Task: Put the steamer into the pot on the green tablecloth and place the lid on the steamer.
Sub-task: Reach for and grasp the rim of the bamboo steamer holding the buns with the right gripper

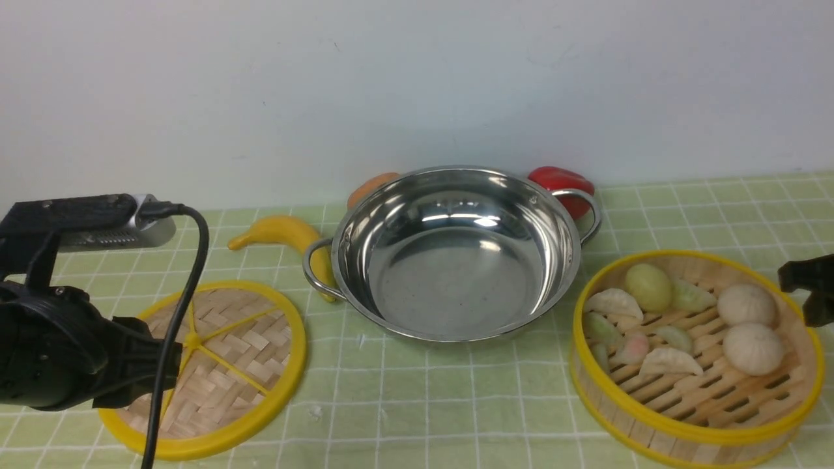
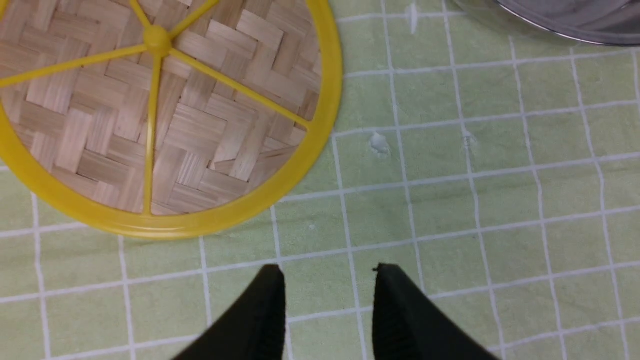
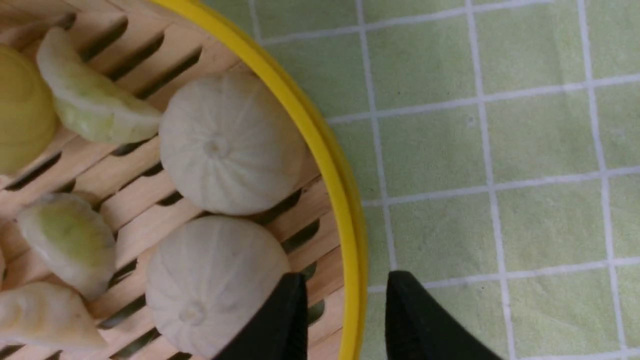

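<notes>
One banana lying flat; orange item just right of banana, partly hidden; red pepper farther right.

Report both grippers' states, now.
Left gripper: open, empty, over the green tablecloth.
Right gripper: open, astride the rim of the steamer, not clamped.

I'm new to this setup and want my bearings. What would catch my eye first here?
The shiny, empty pot sits in the middle of the green cloth. On the robot's right stands the steamer, filled with toy dumplings and buns. On its left the lid lies flat on the cloth.
</notes>
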